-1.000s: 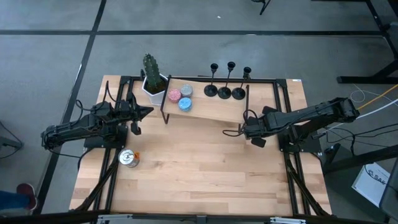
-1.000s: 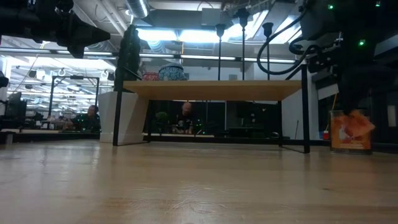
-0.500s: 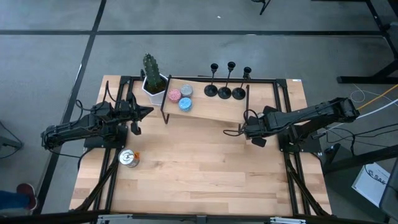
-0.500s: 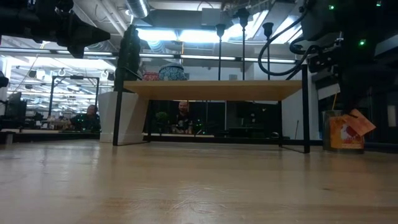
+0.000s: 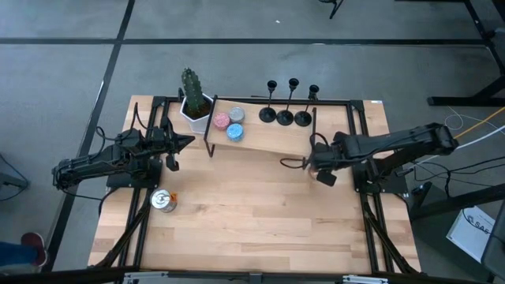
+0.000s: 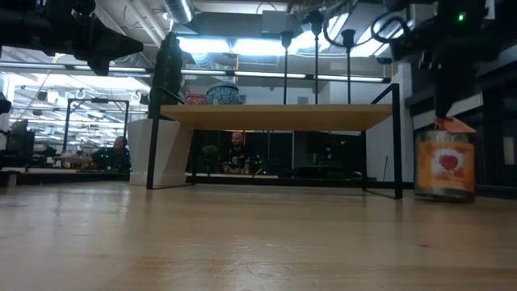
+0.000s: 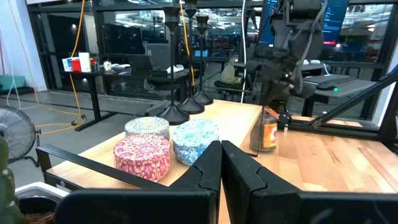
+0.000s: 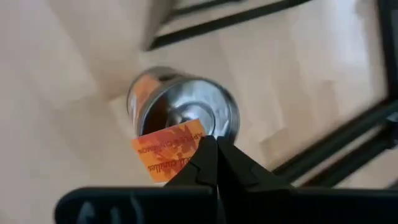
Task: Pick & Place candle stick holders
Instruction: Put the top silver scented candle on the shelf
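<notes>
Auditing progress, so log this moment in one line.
left gripper: shut, parked left | right gripper: shut, over can | candle stick holders: untouched on shelf

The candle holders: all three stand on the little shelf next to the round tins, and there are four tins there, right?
Nearly. The three candle holders do stand on the shelf by the tins, but there are three tins, not four: pink, grey and blue. The high view shows this, and the left wrist view confirms it.

Black candle stick holders (image 5: 286,116), orange-labelled can (image 6: 443,166)
</notes>
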Controlling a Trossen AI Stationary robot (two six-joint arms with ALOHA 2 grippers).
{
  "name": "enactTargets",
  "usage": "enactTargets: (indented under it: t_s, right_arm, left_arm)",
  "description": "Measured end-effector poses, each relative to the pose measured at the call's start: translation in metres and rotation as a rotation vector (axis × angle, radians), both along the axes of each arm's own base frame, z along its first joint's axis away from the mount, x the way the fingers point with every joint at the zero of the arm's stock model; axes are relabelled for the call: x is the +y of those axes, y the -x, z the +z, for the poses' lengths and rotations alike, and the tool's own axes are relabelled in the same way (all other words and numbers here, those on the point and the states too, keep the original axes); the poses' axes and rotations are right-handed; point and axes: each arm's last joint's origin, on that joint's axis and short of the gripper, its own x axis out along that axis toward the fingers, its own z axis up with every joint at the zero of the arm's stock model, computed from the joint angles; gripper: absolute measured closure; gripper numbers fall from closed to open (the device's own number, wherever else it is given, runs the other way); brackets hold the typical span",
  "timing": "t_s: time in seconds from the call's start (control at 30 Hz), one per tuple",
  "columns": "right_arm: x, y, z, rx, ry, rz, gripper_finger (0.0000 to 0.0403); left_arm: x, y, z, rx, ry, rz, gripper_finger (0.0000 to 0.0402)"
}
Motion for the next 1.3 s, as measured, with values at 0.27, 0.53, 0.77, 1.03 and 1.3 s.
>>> enactTargets:
  t_s: [0.27, 0.53, 0.77, 1.03, 1.3]
  right_arm:
    - [0.01, -0.004, 0.008, -0.066, -0.122, 0.009, 0.0403]
    - [0.024, -0.01, 0.008, -0.151, -0.199, 0.013, 0.0403]
    - [0.025, -0.005, 0.008, -0.114, -0.168, -0.007, 0.0403]
    - [0.02, -0.001, 0.008, -0.083, -0.06, -0.015, 0.0403]
    - [0.02, -0.001, 0.008, -0.089, -0.052, -0.031, 0.0403]
  left_arm:
    - [0.0, 0.0, 0.0, 0.0, 0.0, 0.001, 0.0396]
    - [0.0, 0.0, 0.0, 0.0, 0.0, 0.0, 0.0396]
    - [0.0, 0.0, 0.0, 0.0, 0.0, 0.0, 0.0396]
    - [0.0, 0.0, 0.0, 0.0, 0.0, 0.0, 0.0396]
    - [0.0, 0.0, 0.0, 0.0, 0.0, 0.0, 0.0396]
